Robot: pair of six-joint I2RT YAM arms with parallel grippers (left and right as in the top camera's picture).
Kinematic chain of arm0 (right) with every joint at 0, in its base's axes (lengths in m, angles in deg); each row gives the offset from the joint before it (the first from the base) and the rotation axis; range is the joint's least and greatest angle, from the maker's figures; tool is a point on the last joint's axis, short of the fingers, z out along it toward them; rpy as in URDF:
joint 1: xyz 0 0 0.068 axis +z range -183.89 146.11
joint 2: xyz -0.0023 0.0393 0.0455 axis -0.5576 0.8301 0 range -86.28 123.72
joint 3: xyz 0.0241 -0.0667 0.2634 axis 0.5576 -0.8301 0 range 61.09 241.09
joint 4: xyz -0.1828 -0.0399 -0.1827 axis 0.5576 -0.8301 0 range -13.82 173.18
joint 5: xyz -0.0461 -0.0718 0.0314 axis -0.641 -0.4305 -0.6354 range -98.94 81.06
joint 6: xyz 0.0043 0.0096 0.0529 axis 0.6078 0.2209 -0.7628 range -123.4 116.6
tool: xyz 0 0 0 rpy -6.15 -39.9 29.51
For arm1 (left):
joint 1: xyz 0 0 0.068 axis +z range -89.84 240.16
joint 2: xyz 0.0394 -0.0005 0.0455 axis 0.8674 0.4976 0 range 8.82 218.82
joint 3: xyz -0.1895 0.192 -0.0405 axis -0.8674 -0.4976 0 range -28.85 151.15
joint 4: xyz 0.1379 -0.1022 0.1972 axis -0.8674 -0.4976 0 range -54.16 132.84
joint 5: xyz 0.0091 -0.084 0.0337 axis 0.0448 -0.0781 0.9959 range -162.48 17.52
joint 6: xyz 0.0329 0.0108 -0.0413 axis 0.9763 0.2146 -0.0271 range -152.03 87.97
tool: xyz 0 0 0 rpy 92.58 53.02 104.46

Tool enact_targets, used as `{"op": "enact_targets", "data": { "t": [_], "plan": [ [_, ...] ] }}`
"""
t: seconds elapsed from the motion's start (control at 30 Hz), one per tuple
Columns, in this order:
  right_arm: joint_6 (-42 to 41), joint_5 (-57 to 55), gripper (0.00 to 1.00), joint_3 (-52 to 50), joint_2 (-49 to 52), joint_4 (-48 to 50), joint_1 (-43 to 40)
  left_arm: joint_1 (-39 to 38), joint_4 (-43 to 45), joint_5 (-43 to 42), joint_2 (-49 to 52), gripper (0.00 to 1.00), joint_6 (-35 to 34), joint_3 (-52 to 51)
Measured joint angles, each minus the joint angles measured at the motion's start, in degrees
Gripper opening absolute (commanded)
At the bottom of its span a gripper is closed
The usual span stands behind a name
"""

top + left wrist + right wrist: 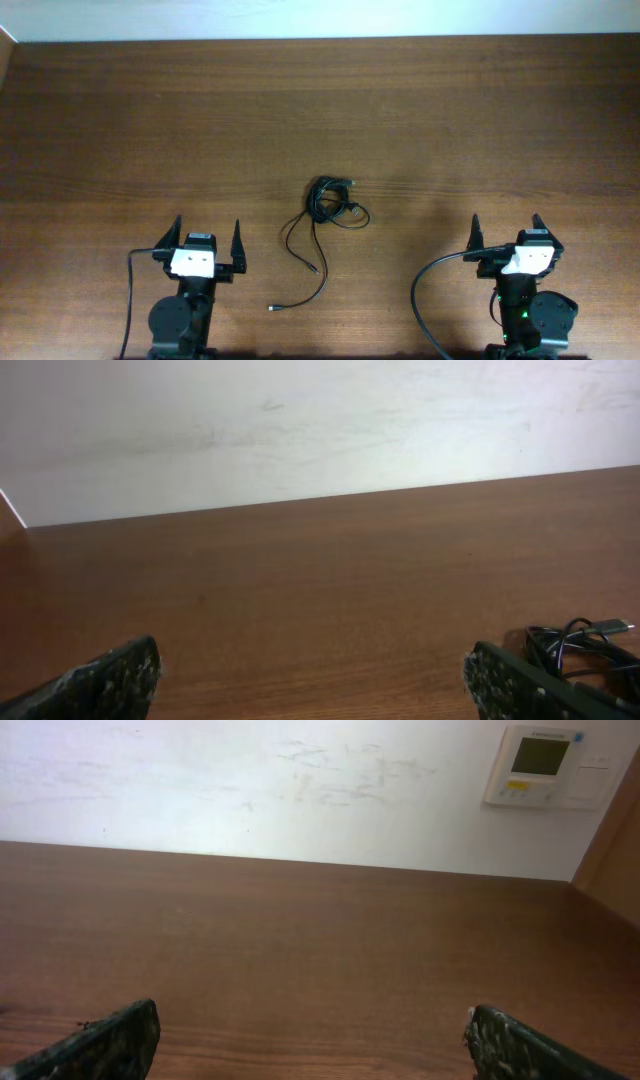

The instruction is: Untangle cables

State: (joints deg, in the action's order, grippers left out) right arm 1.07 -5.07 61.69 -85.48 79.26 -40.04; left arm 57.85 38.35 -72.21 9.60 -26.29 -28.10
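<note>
Currently: opening step, nothing grasped yet | cables (pixel 328 205): knotted bunch at centre of table (pixel 100 120), tails trailing near | left fingers (pixel 237 245): wide, empty | right fingers (pixel 474 236): wide, empty | next, likely: reach in, pinch one loose tail.

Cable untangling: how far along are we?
Done: nothing visible. The cables lie bunched in a knot in the middle of the table, loose strands trailing toward the near edge. In hand: nothing; the left gripper and right gripper are both open, clear of the cables. Left: the whole untangling.
</note>
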Motion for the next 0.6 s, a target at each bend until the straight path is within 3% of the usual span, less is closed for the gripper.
{"op": "enact_targets", "data": {
  "t": [0.23, 0.6],
  "plan": [
    [-11.63, 4.57, 0.99, 0.0, 0.0, 0.46, 0.0, 0.0, 0.0, 0.0, 0.0, 0.99, -0.02, 0.0],
    [-13.73, 5.25, 0.98, 0.0, 0.0, 0.48, 0.0, 0.0, 0.0, 0.0, 0.0, 0.99, 0.0, 0.0]
  ]
}}
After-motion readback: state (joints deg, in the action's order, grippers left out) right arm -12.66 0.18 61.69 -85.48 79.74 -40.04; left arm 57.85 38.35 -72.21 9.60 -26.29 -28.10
